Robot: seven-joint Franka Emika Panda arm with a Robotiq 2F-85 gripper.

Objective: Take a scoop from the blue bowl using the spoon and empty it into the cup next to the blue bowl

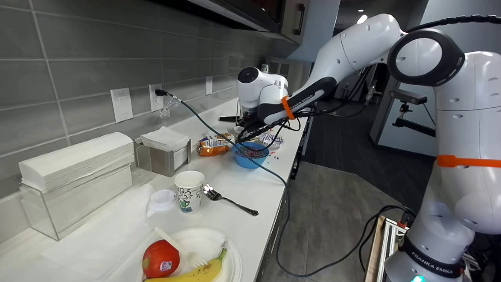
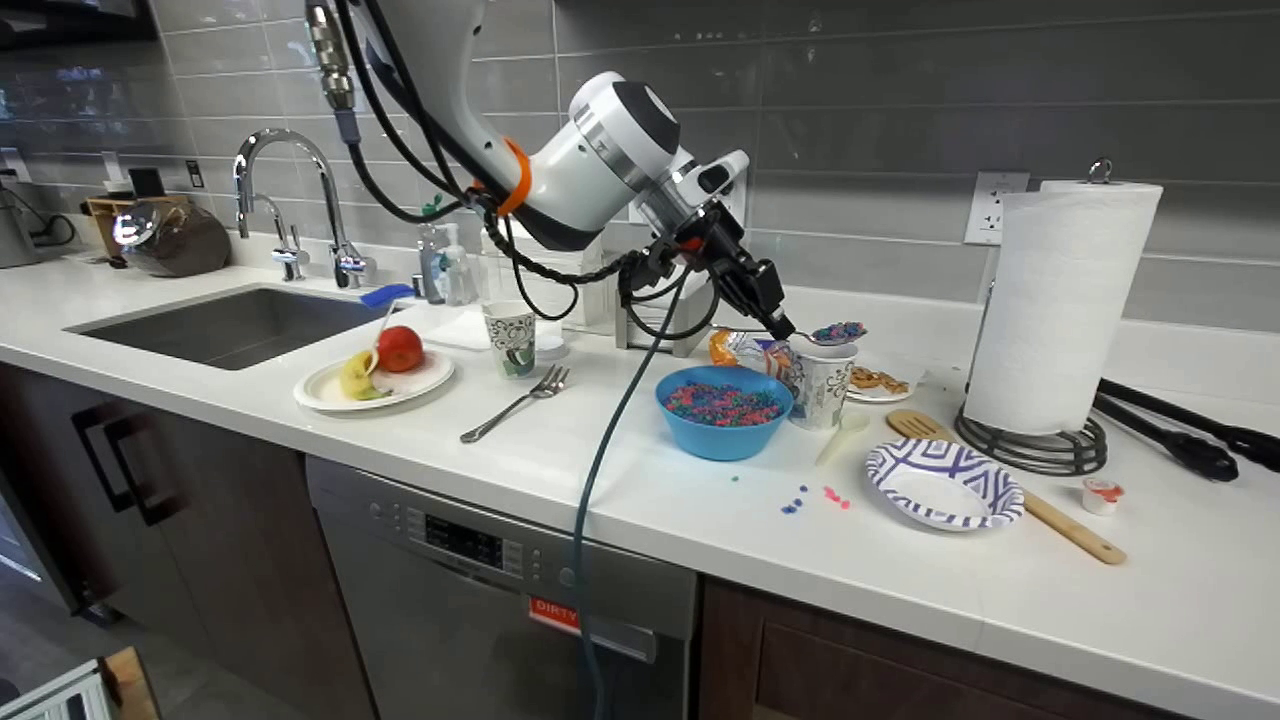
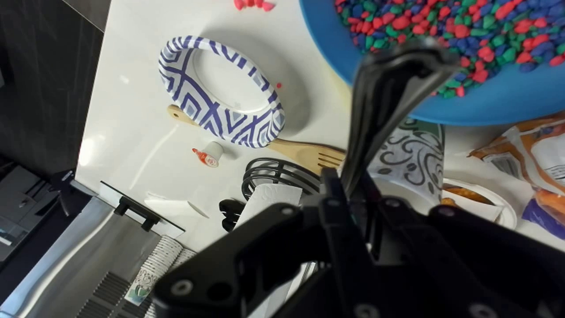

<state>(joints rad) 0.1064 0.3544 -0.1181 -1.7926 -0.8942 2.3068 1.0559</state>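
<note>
"Claw [image 2: 782, 323] pinching anything?"

"Yes, the spoon [image 3: 373, 115]; its head, heaped with bits [image 2: 838, 332], shows just above the rim of the cup [image 2: 827, 392]."

"And the blue bowl [image 2: 715, 441]?"

"Just beside the cup, holding bits too."

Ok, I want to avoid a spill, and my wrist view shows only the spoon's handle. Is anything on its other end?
Observer: Yes. The spoon carries a heap of coloured bits on its far end, as an exterior view shows.
Operator: And where is that heap against the cup?
Observer: In an exterior view it shows above the front rim of the cup; whether it is squarely over the opening, I can't tell.
</note>
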